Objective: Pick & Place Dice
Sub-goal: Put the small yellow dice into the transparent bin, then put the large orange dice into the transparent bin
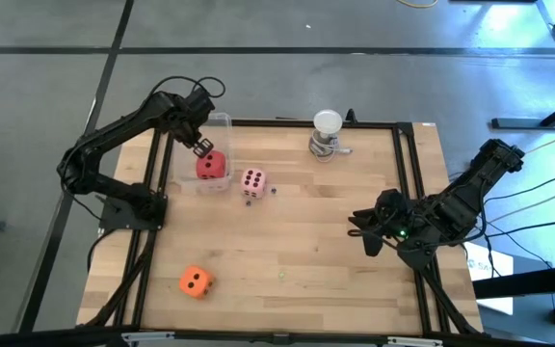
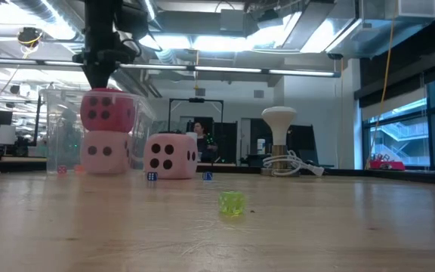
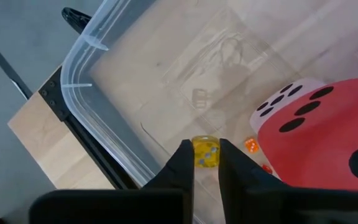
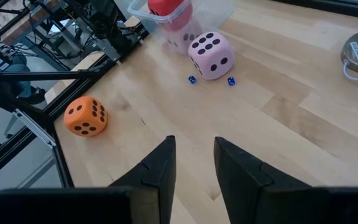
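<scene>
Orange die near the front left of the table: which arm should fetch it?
Probably the left. The orange die lies on the left arm's side, and the clear bin is there too. But the left gripper holds a small yellow die over it. The right gripper is open and far.

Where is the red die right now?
The red die sits inside the clear bin at the table's far left in the high view, stacked on a pale pink die, with the left gripper just above it.
</scene>
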